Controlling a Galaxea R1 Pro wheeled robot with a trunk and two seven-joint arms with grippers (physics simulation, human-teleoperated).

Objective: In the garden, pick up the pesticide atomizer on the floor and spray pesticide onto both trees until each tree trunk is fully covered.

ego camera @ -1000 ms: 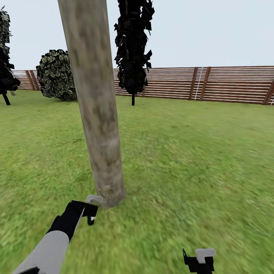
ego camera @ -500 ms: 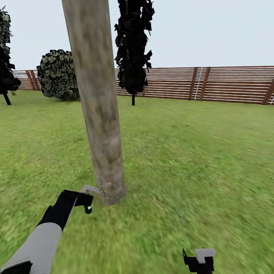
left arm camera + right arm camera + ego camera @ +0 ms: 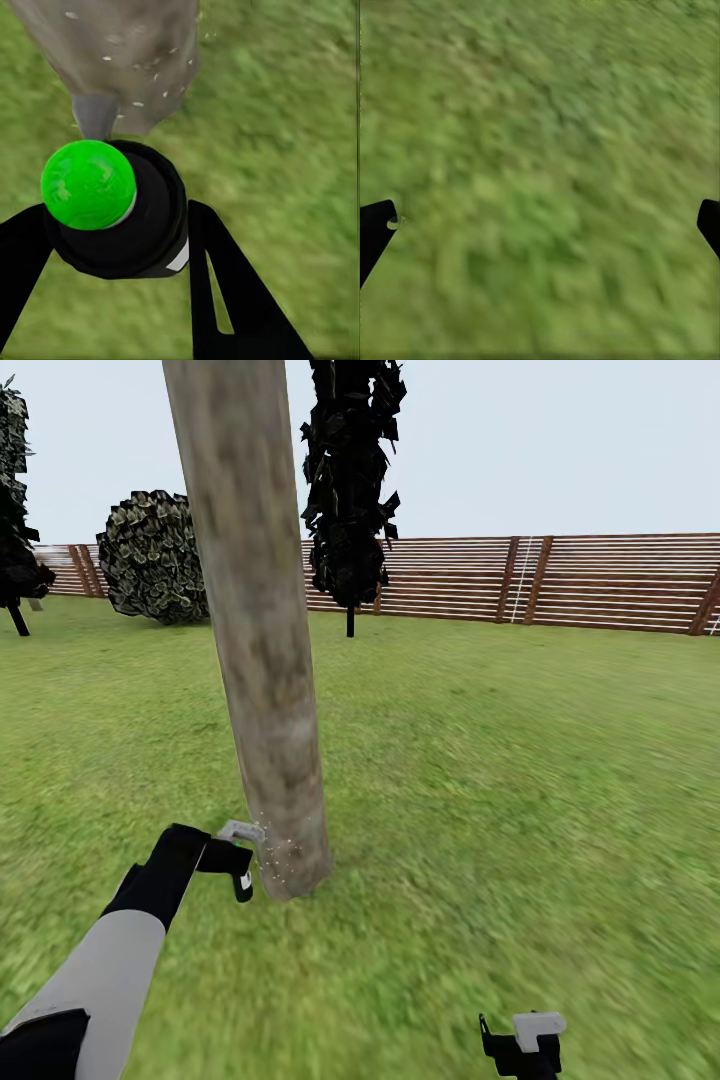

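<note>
A thick pale tree trunk (image 3: 265, 660) rises from the lawn just ahead of me; its crown is out of view. My left gripper (image 3: 235, 860) is shut on the pesticide atomizer (image 3: 120, 210), a black body with a green cap (image 3: 88, 184). Its grey nozzle (image 3: 243, 830) points at the foot of the trunk, almost touching it. White specks (image 3: 285, 855) dot the bark there, and they also show on the trunk (image 3: 127, 52) in the left wrist view. My right gripper (image 3: 522, 1040) hangs low over grass, open and empty, fingertips (image 3: 379, 221) far apart.
A brown slatted fence (image 3: 560, 580) closes the far side of the lawn (image 3: 520, 760). A near-black conifer (image 3: 350, 480) stands behind the trunk, a round bush (image 3: 150, 555) to its left, and another dark conifer (image 3: 15, 510) at the far left edge.
My left arm has raised the atomizer a little up the trunk's base, and more white specks show on the bark there. The right gripper has not moved.
</note>
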